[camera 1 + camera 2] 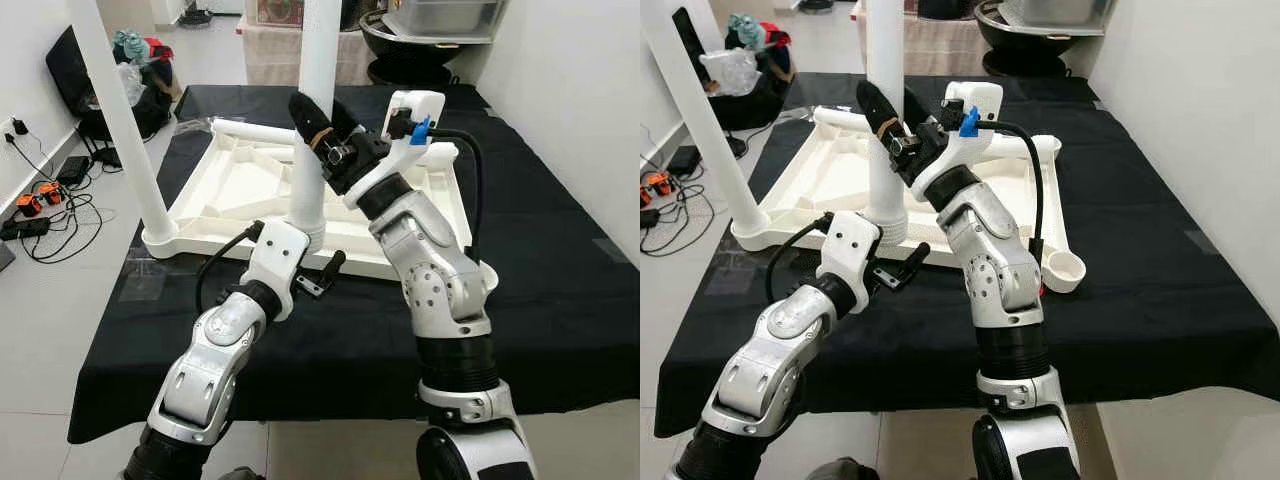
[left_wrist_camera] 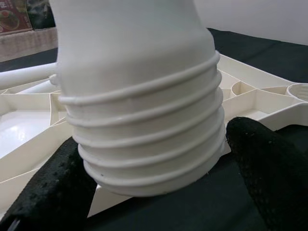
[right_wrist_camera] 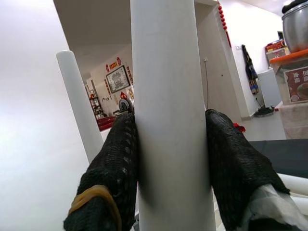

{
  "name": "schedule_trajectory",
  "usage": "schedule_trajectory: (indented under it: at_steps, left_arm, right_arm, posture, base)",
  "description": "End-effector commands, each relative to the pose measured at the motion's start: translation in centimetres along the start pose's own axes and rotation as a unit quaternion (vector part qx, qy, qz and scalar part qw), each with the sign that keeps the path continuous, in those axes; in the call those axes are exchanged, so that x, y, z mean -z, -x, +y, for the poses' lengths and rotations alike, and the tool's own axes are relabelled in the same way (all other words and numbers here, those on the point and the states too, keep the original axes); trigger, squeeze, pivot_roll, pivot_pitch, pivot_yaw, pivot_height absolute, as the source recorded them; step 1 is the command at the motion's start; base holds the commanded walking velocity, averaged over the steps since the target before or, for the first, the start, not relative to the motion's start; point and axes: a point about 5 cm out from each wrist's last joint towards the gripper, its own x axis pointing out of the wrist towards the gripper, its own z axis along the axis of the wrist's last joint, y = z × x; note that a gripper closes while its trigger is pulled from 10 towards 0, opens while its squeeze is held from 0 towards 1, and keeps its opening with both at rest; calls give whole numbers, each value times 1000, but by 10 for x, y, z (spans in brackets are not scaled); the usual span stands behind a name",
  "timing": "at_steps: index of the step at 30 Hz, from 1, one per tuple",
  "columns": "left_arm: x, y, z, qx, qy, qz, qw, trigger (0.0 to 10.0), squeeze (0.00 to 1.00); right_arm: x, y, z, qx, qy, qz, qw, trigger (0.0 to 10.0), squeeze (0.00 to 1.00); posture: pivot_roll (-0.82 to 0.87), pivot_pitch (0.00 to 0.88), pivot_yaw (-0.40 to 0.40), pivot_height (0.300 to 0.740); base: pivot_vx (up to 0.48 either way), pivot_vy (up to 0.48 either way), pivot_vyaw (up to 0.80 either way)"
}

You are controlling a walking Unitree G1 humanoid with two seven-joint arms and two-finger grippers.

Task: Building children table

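The right hand (image 3: 171, 159) was closed on the shaft of the middle leg (image 1: 318, 60), one finger on each side. The left hand (image 2: 154, 192) was at that leg's threaded base, a finger either side; contact could not be confirmed, so its grip cannot be told.

The top (image 1: 235, 180) lay upside down on the black tabletop (image 1: 560, 300), toward its far edge. The threaded end was held in the air by the top's near edge, threads exposed, so this leg was judged not screwed in.

Count:
- Legs upright: two, the second (image 1: 125, 130) at the top's near-left corner.
- Leg lying loose on the top: one (image 1: 255, 130).
- Empty socket: one (image 1: 1068, 268), near-right corner.

Remaining, by judgement: seat this leg and fit the others.
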Motion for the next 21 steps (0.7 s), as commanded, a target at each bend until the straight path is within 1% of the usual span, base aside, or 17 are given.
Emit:
schedule_trajectory:
  at_steps: [1,3,5,8,9,12,17,21]
  left_arm:
    - [4,-1,-3,2,0,6,1000,10000,0]
    - [4,-1,-1,-5,0,7,1000,10000,0]
    - [1,-3,5,-27,-3,-3,1000,10000,0]
    - [-1,-4,7,-34,-2,-7,999,10000,0]
    - [-2,-5,7,-33,-10,-9,999,10000,0]
    - [-6,-6,4,-28,-13,-15,999,10000,0]
    - [-7,-7,-1,-21,0,-19,1000,10000,0]
    - [-7,-7,-2,-19,1,-18,1000,10000,0]
  right_arm:
    - [-10,-5,8,-12,7,-19,1000,0,0]
    - [-10,-5,9,-14,8,-18,1000,0,0]
    - [-4,0,11,-20,16,-9,1000,0,0]
    - [0,3,12,-21,20,-2,1000,0,0]
    - [1,4,12,-21,20,1,1000,0,0]
    - [5,6,12,-19,19,6,1000,0,0]
    - [10,7,11,-13,20,10,1000,0,0]
    - [11,8,10,-11,21,12,1000,0,0]
  posture:
    - [20,6,-60,740]
    - [20,6,-60,740]
    - [16,6,-60,740]
    - [16,6,-60,740]
    - [16,6,-60,740]
    - [17,6,-60,740]
    - [16,9,-58,740]
    - [16,9,-58,740]
  base:
    - [0,0,0]
    - [0,0,0]
    - [0,0,0]
    - [0,0,0]
    - [0,0,0]
    - [0,0,0]
    - [0,0,0]
    - [0,0,0]
